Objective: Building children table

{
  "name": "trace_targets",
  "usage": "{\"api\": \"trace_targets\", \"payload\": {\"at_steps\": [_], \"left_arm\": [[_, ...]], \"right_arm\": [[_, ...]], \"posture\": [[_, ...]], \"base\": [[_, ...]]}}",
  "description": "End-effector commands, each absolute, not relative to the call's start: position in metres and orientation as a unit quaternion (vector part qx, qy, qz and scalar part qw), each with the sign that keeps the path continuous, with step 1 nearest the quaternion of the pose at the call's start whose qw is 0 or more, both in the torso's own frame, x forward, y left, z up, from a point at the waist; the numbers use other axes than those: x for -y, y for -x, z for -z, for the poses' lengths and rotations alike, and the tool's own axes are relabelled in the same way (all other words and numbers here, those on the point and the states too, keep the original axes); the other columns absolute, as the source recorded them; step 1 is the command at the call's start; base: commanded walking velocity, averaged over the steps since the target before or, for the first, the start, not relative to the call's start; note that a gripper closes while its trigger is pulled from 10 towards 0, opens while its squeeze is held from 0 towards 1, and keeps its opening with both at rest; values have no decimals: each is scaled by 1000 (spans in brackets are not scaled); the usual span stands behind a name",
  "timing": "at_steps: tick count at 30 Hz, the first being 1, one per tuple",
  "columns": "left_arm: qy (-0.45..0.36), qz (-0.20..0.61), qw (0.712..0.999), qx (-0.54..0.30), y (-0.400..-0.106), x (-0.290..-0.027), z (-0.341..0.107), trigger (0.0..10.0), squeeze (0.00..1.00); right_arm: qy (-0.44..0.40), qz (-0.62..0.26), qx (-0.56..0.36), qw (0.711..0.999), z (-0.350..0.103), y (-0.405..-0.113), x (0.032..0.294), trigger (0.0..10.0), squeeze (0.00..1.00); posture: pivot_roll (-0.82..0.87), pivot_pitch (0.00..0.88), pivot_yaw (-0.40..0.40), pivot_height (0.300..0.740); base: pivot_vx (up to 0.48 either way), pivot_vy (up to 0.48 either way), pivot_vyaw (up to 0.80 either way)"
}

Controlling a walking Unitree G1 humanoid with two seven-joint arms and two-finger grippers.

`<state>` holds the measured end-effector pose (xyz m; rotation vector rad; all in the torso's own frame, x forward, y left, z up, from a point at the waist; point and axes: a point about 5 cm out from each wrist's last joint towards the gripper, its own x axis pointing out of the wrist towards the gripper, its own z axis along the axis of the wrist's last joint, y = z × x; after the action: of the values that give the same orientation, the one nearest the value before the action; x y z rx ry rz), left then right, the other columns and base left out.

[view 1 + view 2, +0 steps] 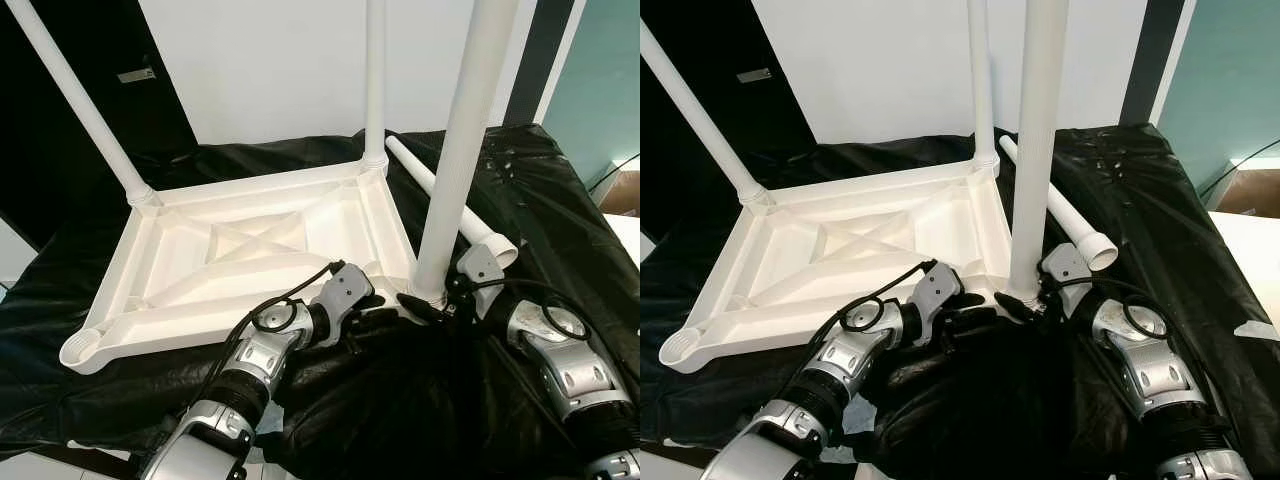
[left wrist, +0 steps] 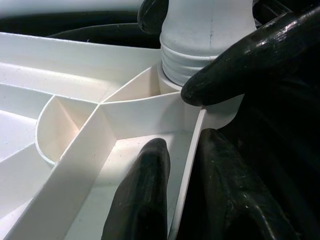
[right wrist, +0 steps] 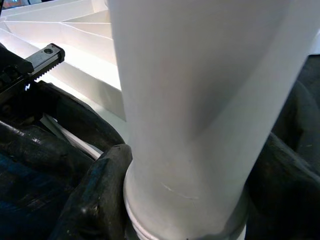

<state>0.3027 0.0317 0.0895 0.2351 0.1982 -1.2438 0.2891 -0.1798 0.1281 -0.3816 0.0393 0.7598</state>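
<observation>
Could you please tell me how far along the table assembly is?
Two legs stand in the upturned tabletop. The right gripper grips the third leg at its corner socket while the left gripper pinches the rim. The fourth leg lies loose; the near-left socket is empty.

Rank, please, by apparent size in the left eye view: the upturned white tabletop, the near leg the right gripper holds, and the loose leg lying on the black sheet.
1. Upturned tabletop
2. Near leg, enlarged by nearness to the camera
3. Loose leg, partly hidden behind the near leg

We see a counter (image 1: 560, 190) draped in black plastic sheeting; on it lie an upturned white table top (image 1: 250, 260) and, far right, a loose leg (image 1: 450, 200).
</observation>
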Motion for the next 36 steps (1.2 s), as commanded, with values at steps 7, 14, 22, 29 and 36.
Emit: {"api": "trace_targets", "payload": {"at_steps": [7, 14, 22, 29, 36], "left_arm": [[-106, 580, 791, -161, -291, -43, -61, 10000, 0], [-109, 580, 791, -163, -291, -44, -60, 10000, 0], [-107, 583, 789, -161, -291, -41, -61, 10000, 0], [-106, 583, 789, -162, -290, -41, -60, 10000, 0], [-100, 587, 788, -157, -289, -35, -61, 10000, 0]], "right_arm": [[132, -262, -6, 956, -108, -265, 168, 0, 0], [90, -65, 18, 994, -107, -258, 179, 0, 0], [109, -91, 20, 990, -110, -259, 174, 10000, 1000], [121, -156, 43, 979, -122, -270, 168, 10000, 0], [99, -238, 30, 966, -137, -290, 157, 10000, 0]], "posture": [[-77, 0, 80, 740], [-79, 0, 83, 740], [-85, 0, 85, 740], [-97, 0, 88, 740], [-96, 0, 85, 740]], "base": [[0, 0, 0], [0, 0, 0], [0, 0, 0], [0, 0, 0], [0, 0, 0]]}}
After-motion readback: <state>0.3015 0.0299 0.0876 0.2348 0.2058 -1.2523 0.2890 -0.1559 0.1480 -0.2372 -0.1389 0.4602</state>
